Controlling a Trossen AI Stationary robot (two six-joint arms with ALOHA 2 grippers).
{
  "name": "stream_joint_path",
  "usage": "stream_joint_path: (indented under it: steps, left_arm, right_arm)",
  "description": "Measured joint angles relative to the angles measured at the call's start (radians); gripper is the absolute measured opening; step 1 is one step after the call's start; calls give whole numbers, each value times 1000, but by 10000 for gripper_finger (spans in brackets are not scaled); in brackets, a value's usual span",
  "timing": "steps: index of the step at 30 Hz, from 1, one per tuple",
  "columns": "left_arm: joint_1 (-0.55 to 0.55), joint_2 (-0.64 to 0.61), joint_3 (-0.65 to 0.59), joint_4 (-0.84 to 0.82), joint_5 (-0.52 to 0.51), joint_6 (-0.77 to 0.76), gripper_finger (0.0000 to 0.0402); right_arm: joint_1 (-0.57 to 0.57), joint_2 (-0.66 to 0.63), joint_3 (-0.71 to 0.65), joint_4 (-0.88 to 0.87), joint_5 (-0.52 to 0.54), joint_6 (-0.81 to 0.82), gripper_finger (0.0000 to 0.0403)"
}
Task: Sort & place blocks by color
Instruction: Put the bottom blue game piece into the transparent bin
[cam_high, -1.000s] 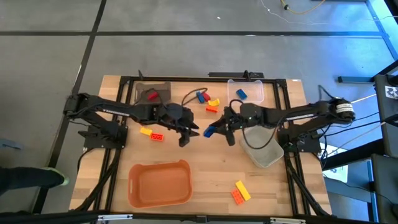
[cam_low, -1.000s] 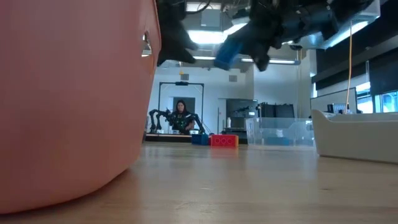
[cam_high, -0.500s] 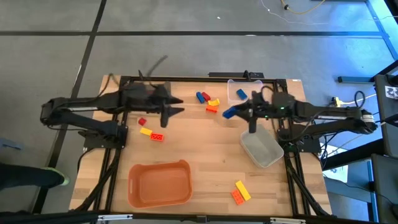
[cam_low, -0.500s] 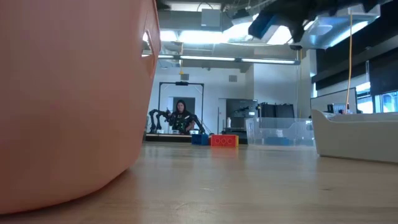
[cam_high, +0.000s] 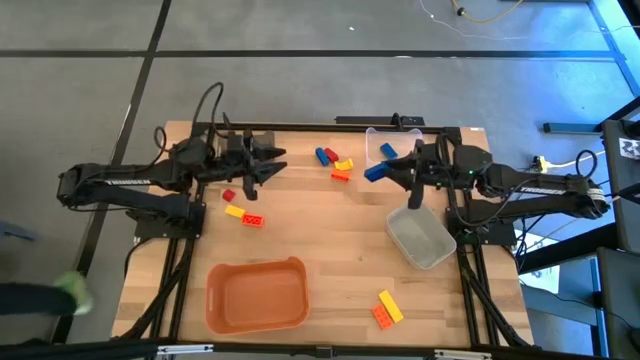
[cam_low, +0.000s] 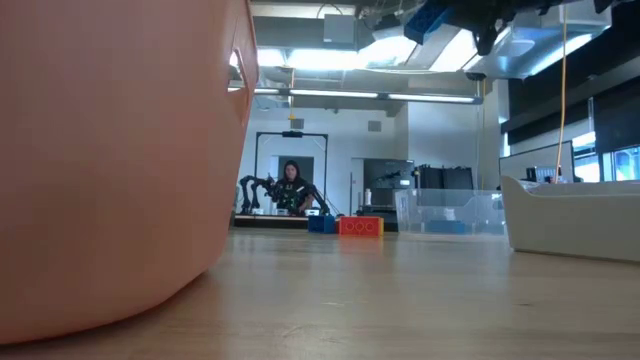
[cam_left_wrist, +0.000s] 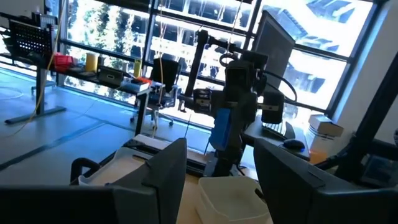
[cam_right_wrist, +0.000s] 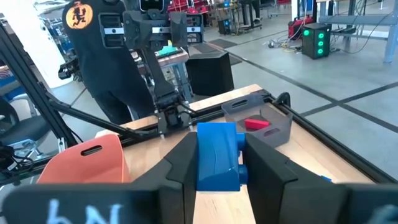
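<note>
The right gripper (cam_high: 385, 170), clamping a blue block (cam_high: 375, 172), is now arriving beside the clear bin (cam_high: 405, 135) at upper right; the left gripper (cam_high: 272, 165) is standing empty, jaws apart, having retreated toward the dark bin (cam_high: 262, 137).

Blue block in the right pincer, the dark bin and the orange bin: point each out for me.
Blue block (cam_right_wrist: 217, 155): right wrist view, front face between the fingers.
Dark bin (cam_right_wrist: 271, 124): right wrist view, near side wall.
Orange bin (cam_high: 256, 318): high view, near rim.

Left end effector (cam_left_wrist: 216, 169) gapes empty toward the right arm's blue block (cam_left_wrist: 222, 129).
</note>
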Motion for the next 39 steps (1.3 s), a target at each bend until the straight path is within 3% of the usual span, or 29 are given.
stream_joint_path:
  steps: [5, 9, 17, 20, 28, 39]
  left_arm:
    - [0, 0, 0, 0, 0, 0, 179]
    - [0, 0, 0, 0, 0, 0, 179]
    - [0, 0, 0, 0, -5, 1, 179]
    - [0, 0, 0, 0, -6, 1, 179]
    - [0, 0, 0, 0, -42, 1, 179]
    - [0, 1, 0, 0, -64, 8, 179]
  right_arm:
    - [0, 0, 0, 0, 3, 1, 100]
    - [-29, 44, 36, -50, 89, -7, 100]
    - [-308, 337, 312, -500, 141, -100, 100]
    - [-419, 456, 360, -584, 139, -108, 100]
    - [-616, 736, 361, -563, 46, -71, 102]
    - [-641, 924, 362, -464, -19, 46, 108]
